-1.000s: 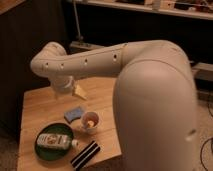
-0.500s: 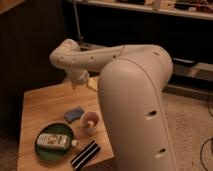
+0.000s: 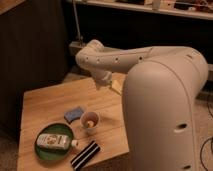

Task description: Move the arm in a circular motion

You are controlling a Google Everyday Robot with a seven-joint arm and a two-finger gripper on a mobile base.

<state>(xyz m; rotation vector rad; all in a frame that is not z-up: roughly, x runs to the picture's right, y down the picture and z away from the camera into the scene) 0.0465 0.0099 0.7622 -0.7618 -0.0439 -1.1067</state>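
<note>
The arm is very large, smooth and off-white, and fills the right half of the camera view. Its thick tubular segment with small dark screw holes reaches left to a rounded joint above the far side of the wooden table. From that joint a short segment bends down to the gripper, whose pale yellowish tip hangs well above the table's far right part, partly hidden behind the arm.
On the table stand a blue sponge, a white cup, a green plate bearing a lying white bottle, and a black striped object at the front edge. Dark furniture stands behind and to the left.
The arm's rounded joint has swung from the left toward the right and farther back over the table, and the gripper tip has followed it to the right.
</note>
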